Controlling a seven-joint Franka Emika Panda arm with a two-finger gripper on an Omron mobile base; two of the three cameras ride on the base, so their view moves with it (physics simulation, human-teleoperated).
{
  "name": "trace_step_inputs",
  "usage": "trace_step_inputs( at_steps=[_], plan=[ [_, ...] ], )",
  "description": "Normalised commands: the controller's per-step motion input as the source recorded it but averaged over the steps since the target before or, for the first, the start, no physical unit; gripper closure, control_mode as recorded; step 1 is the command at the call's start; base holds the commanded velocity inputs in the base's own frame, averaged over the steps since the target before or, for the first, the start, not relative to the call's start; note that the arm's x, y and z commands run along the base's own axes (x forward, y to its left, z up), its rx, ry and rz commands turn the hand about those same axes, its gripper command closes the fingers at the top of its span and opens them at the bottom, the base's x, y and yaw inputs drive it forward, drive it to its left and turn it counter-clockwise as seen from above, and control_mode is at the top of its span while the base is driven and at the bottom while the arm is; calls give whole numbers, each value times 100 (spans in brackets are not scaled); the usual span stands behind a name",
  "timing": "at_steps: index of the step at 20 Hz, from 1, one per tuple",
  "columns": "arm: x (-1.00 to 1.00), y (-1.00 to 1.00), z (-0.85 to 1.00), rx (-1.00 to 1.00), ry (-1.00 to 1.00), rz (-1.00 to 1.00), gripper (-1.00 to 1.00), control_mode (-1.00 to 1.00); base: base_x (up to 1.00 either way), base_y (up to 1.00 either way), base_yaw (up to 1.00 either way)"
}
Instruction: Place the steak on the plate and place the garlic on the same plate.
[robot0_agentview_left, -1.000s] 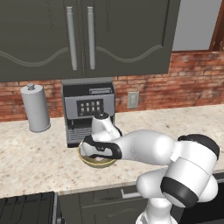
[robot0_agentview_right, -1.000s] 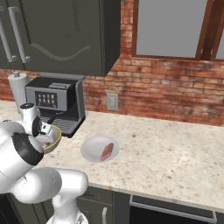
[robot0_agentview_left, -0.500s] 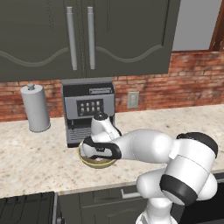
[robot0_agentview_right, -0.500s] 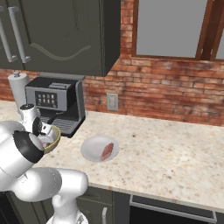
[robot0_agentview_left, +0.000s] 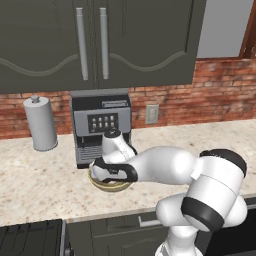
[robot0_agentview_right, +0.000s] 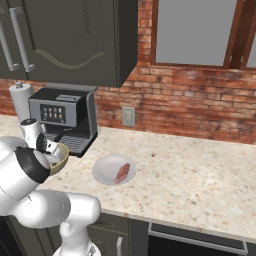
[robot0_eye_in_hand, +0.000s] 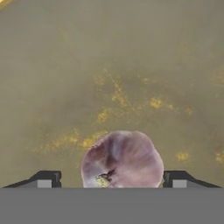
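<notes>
The garlic (robot0_eye_in_hand: 122, 157), a pinkish-purple bulb, lies on the floor of the olive-yellow bowl (robot0_eye_in_hand: 109, 65). My gripper (robot0_eye_in_hand: 111, 180) is open with one finger tip on each side of the bulb and small gaps between them. From the base, my hand reaches down into the bowl (robot0_agentview_left: 107, 186), which stands in front of the coffee machine. The white plate (robot0_agentview_right: 104, 169) sits on the counter to the right of the bowl (robot0_agentview_right: 61, 157). The steak (robot0_agentview_right: 122, 173) lies on the plate's right half.
A black and silver coffee machine (robot0_agentview_left: 100, 127) stands right behind the bowl. A paper towel roll (robot0_agentview_left: 41, 125) is at the far left. Dark wall cabinets (robot0_agentview_left: 95, 40) hang overhead. The counter's front edge runs just below the bowl.
Hardly anything differs; my hand stays down in the bowl, and the plate and steak have not moved.
</notes>
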Motion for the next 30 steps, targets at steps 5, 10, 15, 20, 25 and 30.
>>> trace_step_inputs(
  at_steps=[5,10,15,20,25,30],
  plan=[
    [1,0,-14,0,0,0,100,-100,0,0,0],
    [6,0,-10,0,0,0,100,-100,0,0,0],
    [0,0,13,0,0,0,100,-100,0,0,0],
    [-2,0,47,0,-2,0,100,-100,0,0,0],
    [-14,-5,4,-3,-27,-1,100,-100,0,0,0],
    [0,-35,74,1,-1,-1,100,-100,0,0,0]
  ],
)
